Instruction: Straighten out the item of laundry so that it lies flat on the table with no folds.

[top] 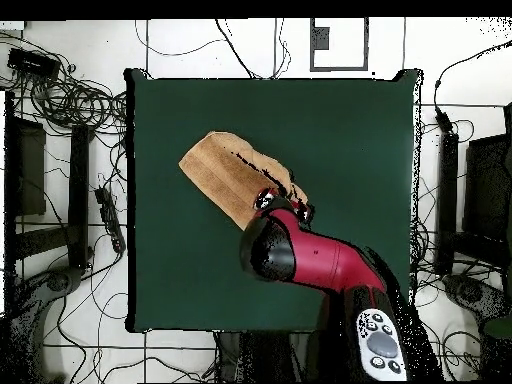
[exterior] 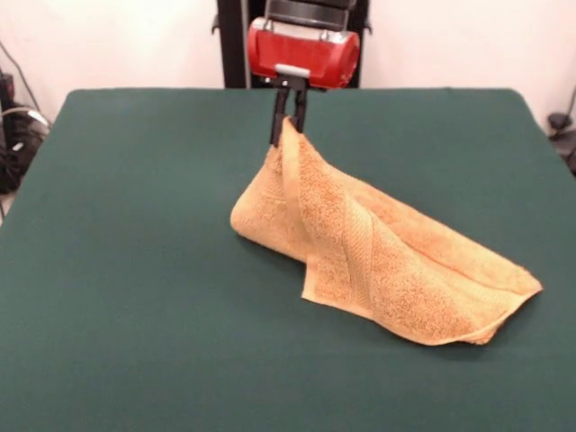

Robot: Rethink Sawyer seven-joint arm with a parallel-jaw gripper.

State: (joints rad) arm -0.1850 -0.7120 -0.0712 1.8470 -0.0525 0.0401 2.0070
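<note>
The orange-tan terry towel point(exterior: 378, 256) lies on the dark green table point(exterior: 135, 270), folded over itself, with one corner lifted into a peak. My gripper point(exterior: 288, 126) is shut on that raised corner and holds it above the table. The rest of the towel drapes down and spreads toward the right front in the front view, its woven band showing along the fold. In the overhead view the towel point(top: 225, 170) lies left of centre on the table point(top: 340, 140), and the red arm covers its lifted end and the gripper.
The robot's pedestal point(exterior: 236, 40) stands at the table's far edge. Cables and black equipment point(top: 60, 100) lie on the floor around the table, off both sides.
</note>
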